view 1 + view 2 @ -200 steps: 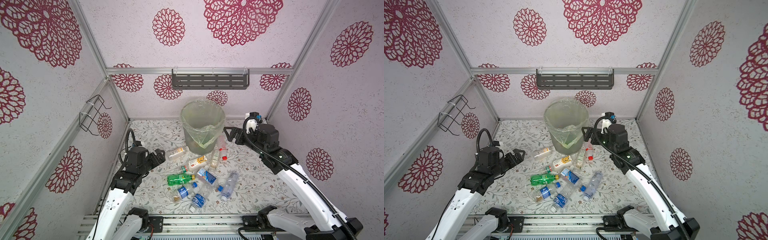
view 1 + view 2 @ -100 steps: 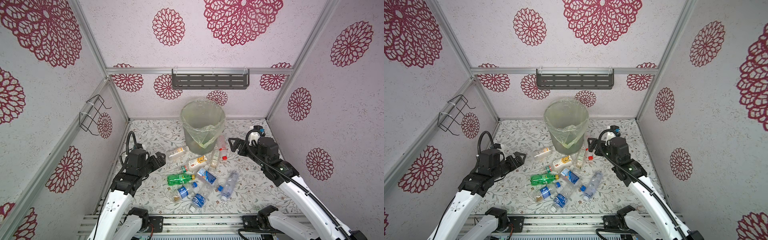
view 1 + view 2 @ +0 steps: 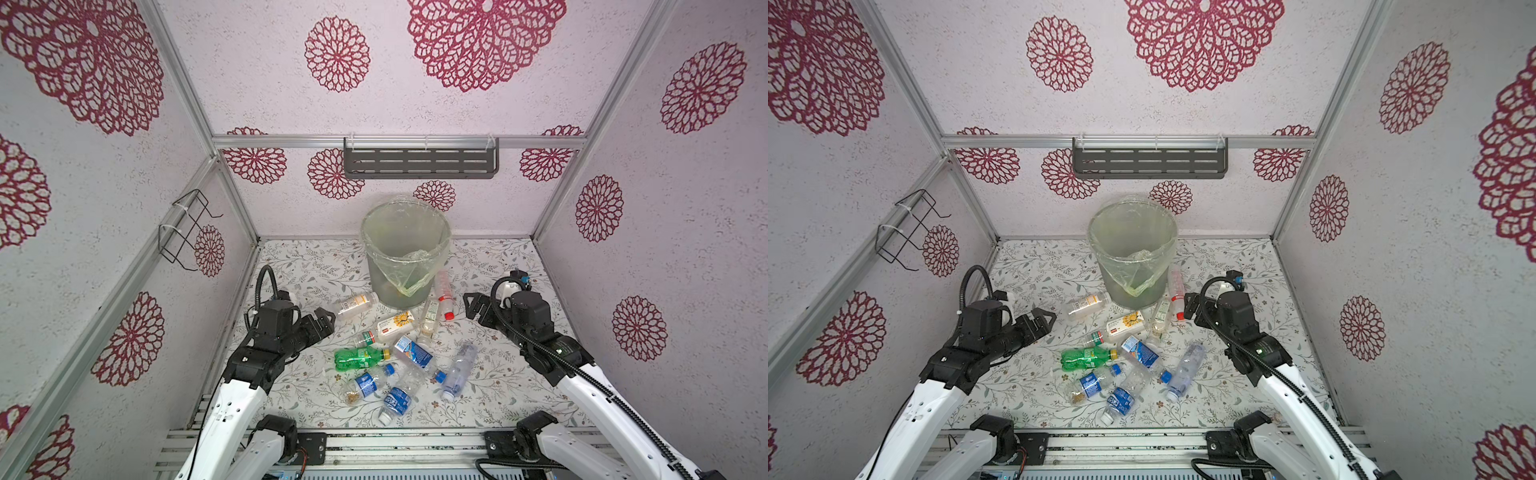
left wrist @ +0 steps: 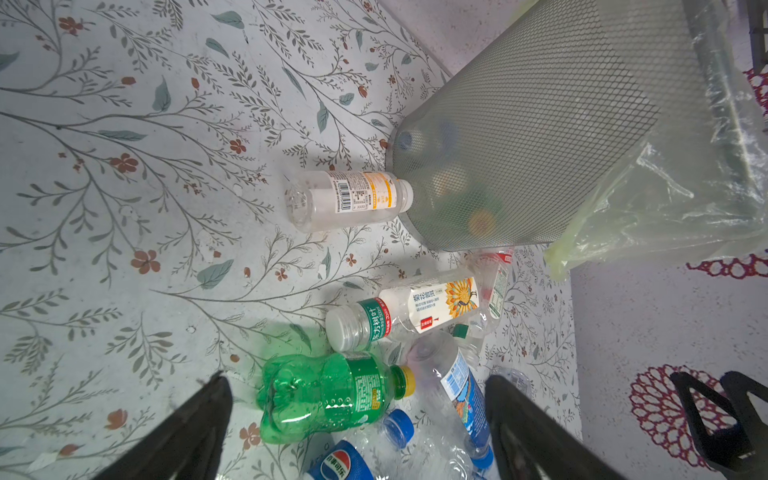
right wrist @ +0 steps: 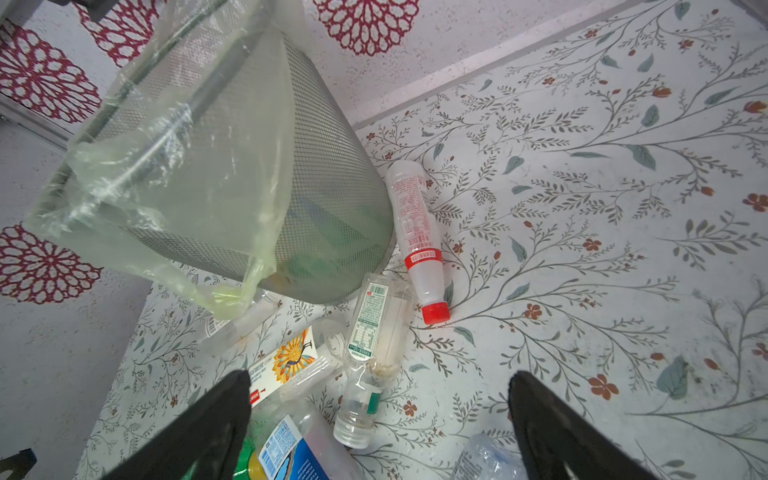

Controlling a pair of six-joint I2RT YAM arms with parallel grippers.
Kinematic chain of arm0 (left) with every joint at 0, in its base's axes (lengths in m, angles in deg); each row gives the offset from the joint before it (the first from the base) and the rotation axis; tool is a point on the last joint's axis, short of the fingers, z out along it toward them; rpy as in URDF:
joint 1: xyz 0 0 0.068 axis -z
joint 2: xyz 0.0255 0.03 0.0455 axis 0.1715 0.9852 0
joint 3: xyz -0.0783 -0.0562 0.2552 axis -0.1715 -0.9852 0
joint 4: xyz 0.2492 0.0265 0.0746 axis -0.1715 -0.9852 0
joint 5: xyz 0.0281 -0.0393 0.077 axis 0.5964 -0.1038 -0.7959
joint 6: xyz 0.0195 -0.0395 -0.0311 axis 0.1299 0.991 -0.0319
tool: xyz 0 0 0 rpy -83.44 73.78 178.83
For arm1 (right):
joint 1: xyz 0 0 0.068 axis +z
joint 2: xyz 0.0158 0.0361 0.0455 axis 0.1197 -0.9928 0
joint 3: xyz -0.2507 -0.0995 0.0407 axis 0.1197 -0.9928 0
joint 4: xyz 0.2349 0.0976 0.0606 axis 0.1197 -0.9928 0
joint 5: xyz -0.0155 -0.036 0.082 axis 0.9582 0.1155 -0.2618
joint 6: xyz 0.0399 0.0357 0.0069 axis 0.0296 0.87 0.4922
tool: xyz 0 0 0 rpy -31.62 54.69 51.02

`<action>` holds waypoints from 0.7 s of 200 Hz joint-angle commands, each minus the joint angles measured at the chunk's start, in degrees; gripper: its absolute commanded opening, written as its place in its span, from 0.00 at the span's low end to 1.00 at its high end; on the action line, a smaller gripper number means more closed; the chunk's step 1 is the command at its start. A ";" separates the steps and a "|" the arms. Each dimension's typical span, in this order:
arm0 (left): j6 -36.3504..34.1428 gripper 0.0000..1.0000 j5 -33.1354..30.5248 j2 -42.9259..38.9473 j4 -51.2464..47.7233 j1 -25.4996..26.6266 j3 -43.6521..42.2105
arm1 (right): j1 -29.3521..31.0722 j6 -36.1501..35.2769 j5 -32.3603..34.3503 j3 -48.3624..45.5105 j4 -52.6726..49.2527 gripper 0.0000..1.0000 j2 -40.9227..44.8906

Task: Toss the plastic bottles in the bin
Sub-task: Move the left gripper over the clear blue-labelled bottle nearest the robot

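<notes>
Plastic bottles [image 3: 412, 352] lay scattered on the bench [image 3: 307, 266]. On either side of them, the left tool [image 3: 323, 323] and the right tool [image 3: 473, 306] hung wide open, holding nothing. Beyond stood the bin [image 3: 382, 278], upright, with bottles just beside its base.

The bin [image 4: 540, 137], grey mesh with a yellowish bag [image 4: 665, 199] folded over its rim, stands on the flowered worktop [image 4: 124, 232] near the edge along the wall. A white-capped bottle [image 4: 345, 199] lies with its cap against the bin's base. The left gripper [image 4: 356, 378] has its fingers spread wide, holding nothing. Between them shows a green bottle [image 4: 328, 395], lying beside a sunflower-label bottle [image 4: 419, 307] and a blue-label bottle [image 4: 461, 386].
</notes>
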 commanded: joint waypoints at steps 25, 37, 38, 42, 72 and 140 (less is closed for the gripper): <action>0.29 0.97 1.34 -0.20 0.10 2.33 -1.60 | 0.07 0.96 2.00 -0.57 0.54 0.99 0.59; 0.85 0.97 1.62 -0.38 -0.04 3.04 -1.89 | 0.09 1.03 2.11 -0.78 0.73 0.99 0.37; 0.92 0.97 1.68 -0.40 -0.06 3.12 -1.89 | 0.12 1.07 2.10 -0.76 0.78 0.99 0.34; 1.08 0.97 1.85 -0.45 -0.08 3.41 -1.97 | 0.10 1.03 2.05 -0.74 0.69 0.99 0.26; 0.74 0.97 1.42 -1.02 -1.72 6.73 -1.89 | 0.08 1.28 1.84 -1.00 1.00 0.99 -0.11; 4.27 0.97 -1.42 -2.07 -2.19 15.29 -5.80 | 0.12 2.24 1.19 -1.70 1.38 0.99 -0.50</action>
